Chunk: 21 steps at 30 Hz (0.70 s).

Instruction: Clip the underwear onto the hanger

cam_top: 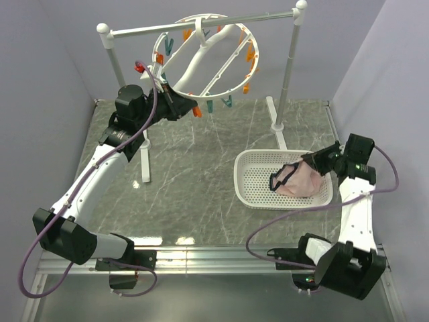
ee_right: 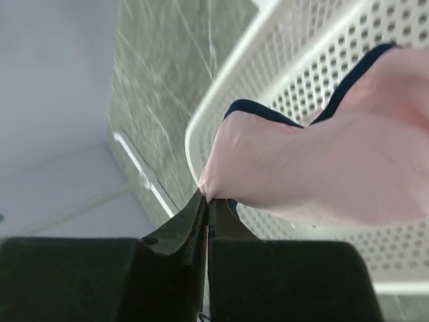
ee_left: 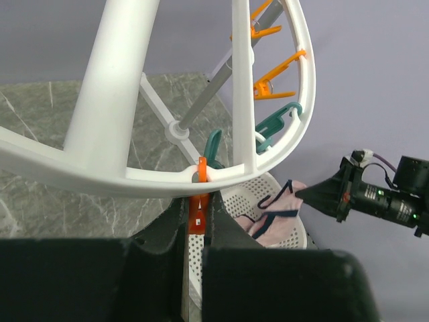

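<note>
The underwear point(cam_top: 298, 180) is pinched in my right pincer point(cam_top: 315, 162), over the right end of the basket point(cam_top: 239, 180). The pink cloth with its dark edging bunches toward the fingertips, and I cannot tell whether its lower part touches the basket floor. In the right wrist view the pincer point(ee_right: 206, 198) is nearly closed on a fold of the underwear point(ee_right: 315, 168), with the basket's point(ee_right: 301, 80) perforated wall behind it. The basket sits on the right half of the table point(cam_top: 201, 181), about midway between the near and far edges.

The hanger point(cam_top: 194, 67) hangs by its hook from the rail of the stand point(cam_top: 288, 67), which runs along the far edge of the table. Its ring is tilted, with the low rim toward the near side. Orange and teal clips dangle around the rim.

My left pincer point(cam_top: 191, 107) reaches up to that low rim. In the left wrist view it point(ee_left: 196, 218) is narrow, with an orange clip point(ee_left: 198, 216) between its fingers point(ee_left: 228, 231), which lie against both of the clip's sides. The hanger's point(ee_left: 100, 100) rim crosses just above. Past it, lower right, that view shows the underwear point(ee_left: 278, 225), the basket point(ee_left: 234, 196) and my right pincer point(ee_left: 303, 194).
</note>
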Tool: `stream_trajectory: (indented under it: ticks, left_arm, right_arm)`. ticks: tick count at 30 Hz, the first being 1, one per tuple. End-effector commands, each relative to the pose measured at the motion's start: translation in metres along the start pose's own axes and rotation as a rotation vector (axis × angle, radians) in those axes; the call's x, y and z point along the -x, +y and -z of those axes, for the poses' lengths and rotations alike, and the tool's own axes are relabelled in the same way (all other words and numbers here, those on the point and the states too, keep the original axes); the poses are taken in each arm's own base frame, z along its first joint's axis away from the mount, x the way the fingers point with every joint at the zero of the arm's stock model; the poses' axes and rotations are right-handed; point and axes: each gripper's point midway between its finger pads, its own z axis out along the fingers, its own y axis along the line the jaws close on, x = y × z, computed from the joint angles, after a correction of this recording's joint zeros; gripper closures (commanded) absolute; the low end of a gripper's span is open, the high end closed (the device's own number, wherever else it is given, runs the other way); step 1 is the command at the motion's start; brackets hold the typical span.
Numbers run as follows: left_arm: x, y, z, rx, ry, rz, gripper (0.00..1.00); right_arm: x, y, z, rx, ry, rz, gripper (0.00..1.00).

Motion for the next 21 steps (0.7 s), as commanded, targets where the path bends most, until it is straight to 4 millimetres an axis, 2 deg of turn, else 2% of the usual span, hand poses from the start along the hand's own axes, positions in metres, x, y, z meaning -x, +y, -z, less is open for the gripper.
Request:
stream_trajectory:
  ticks: [1, 2, 4, 7, 11, 13, 14, 16, 17, 19, 20, 21]
  left_arm:
    - [0.004, -0.002, 0.004, -0.006, -0.016, -0.001, 1.00]
    - [0.004, -0.003, 0.003, -0.010, -0.013, 0.002, 1.00]
    - [0.003, -0.002, 0.001, -0.011, -0.011, 0.009, 1.00]
    - [0.003, -0.001, 0.000, -0.008, -0.008, 0.008, 1.00]
    - [0.002, 0.000, -0.002, -0.005, -0.003, 0.004, 1.00]
    - [0.002, 0.001, -0.003, -0.008, -0.001, 0.007, 1.00]
    - [0.002, 0.001, -0.004, -0.006, -0.002, 0.011, 1.00]
    - [0.001, 0.001, -0.004, -0.009, 0.000, 0.012, 1.00]
    - [0.001, 0.001, -0.004, -0.011, -0.001, 0.012, 1.00]
    - [0.000, 0.001, -0.004, -0.009, 0.002, 0.012, 1.00]
    - [0.000, 0.001, -0.004, -0.010, 0.004, 0.013, 1.00]
    - [0.002, 0.000, -0.003, -0.011, -0.001, 0.009, 1.00]
  right_arm:
    - [0.061, 0.038, -0.006, 0.080, -0.197, -0.006, 1.00]
    - [0.069, 0.027, -0.017, 0.042, -0.185, -0.047, 1.00]
    - [0.078, 0.017, -0.031, 0.023, -0.182, -0.081, 1.00]
    - [0.094, -0.002, -0.040, -0.016, -0.221, -0.106, 1.00]
    - [0.103, -0.019, -0.046, -0.036, -0.224, -0.117, 0.83]
    - [0.105, -0.018, -0.051, -0.018, -0.195, -0.075, 0.73]
    - [0.109, -0.009, -0.048, 0.003, -0.188, 0.000, 0.60]
    - [0.108, -0.002, -0.053, 0.031, -0.122, 0.071, 0.43]
    - [0.115, 0.010, -0.048, 0.057, -0.121, 0.179, 0.43]
    - [0.112, 0.015, -0.049, 0.083, -0.058, 0.275, 0.40]
    - [0.115, 0.028, -0.044, 0.137, -0.044, 0.421, 0.40]
    - [0.109, 0.026, -0.041, 0.131, 0.002, 0.476, 0.40]
